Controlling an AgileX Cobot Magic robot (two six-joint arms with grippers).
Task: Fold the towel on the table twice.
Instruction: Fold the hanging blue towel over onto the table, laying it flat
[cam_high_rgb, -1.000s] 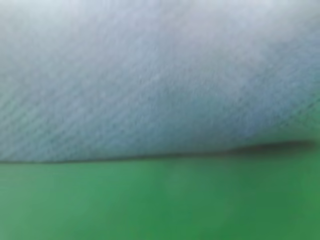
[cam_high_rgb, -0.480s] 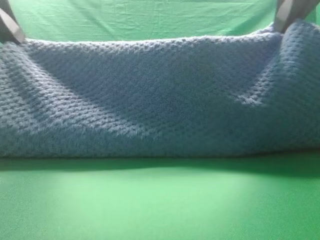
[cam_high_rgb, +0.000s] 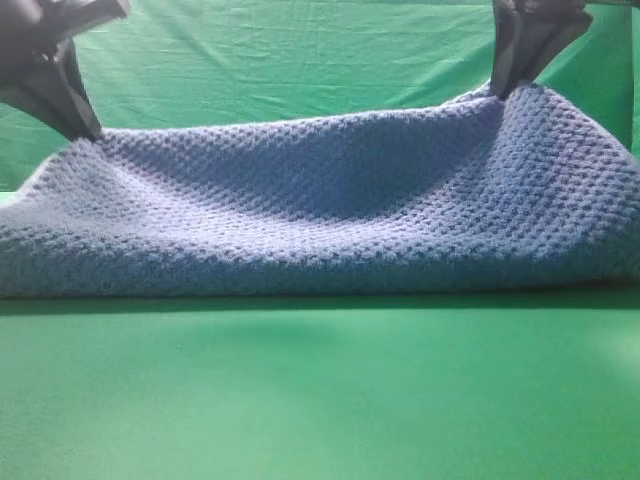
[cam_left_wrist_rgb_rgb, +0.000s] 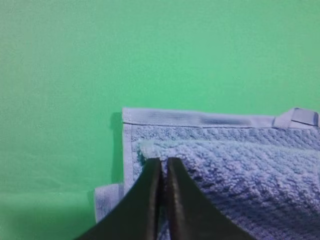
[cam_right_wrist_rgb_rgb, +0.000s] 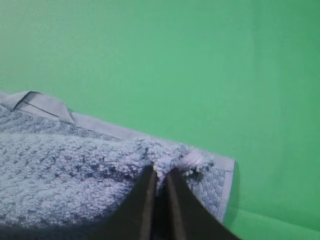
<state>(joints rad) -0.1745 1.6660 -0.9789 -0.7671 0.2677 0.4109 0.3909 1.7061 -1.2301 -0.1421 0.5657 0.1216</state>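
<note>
The blue-grey waffle-weave towel (cam_high_rgb: 320, 210) lies doubled over on the green table (cam_high_rgb: 320, 400), its fold line toward the front and its top layer lifted at both far corners. My left gripper (cam_high_rgb: 85, 132) is shut on the towel's upper left corner, and my right gripper (cam_high_rgb: 500, 92) is shut on the upper right corner, held a bit higher. In the left wrist view the dark fingers (cam_left_wrist_rgb_rgb: 150, 200) pinch the top layer just above the lower layer's pale hem and small tag (cam_left_wrist_rgb_rgb: 300, 117). The right wrist view shows the gripper (cam_right_wrist_rgb_rgb: 159, 175) pinching bunched towel (cam_right_wrist_rgb_rgb: 65, 175) near the lower corner.
A wrinkled upright green cloth backdrop (cam_high_rgb: 300, 60) stands behind the towel. Bare green table stretches in front of the fold and beyond the hemmed edge (cam_left_wrist_rgb_rgb: 100, 60) in both wrist views.
The towel filled the blurred exterior view a second ago. Since then both grippers have carried the held edge away from the camera and lower, so the towel sags flatter.
</note>
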